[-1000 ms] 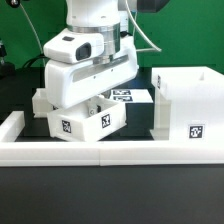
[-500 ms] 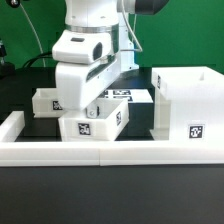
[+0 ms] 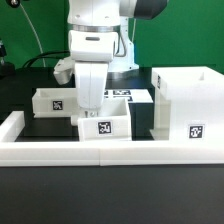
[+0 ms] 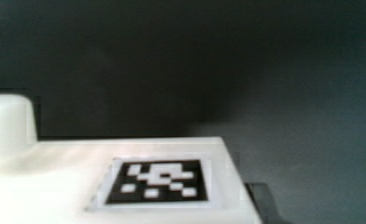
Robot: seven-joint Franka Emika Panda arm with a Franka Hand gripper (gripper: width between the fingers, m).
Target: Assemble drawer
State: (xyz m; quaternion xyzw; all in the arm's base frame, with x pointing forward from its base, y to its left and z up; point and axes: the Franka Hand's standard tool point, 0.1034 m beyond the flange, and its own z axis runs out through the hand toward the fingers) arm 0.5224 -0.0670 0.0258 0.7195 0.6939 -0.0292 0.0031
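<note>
My gripper (image 3: 92, 108) points straight down in the middle of the exterior view. It is shut on the wall of a small white open-top tray (image 3: 104, 128), which sits level on the black surface just behind the front wall, its tag facing the camera. A second small tray (image 3: 50, 101) stands at the exterior view's left. The tall box-shaped housing (image 3: 186, 100) stands at the right, apart from the held tray. In the wrist view the held tray's white face and tag (image 4: 162, 182) fill the lower part; the jaw tips are mostly hidden.
A long low white wall (image 3: 150, 152) borders the black surface in front and turns up at the left (image 3: 12, 125). The marker board (image 3: 124, 95) lies flat behind the held tray. The arm's body (image 3: 95, 45) rises above the middle.
The gripper has turned with the tray. The tray went from tilted to level.
</note>
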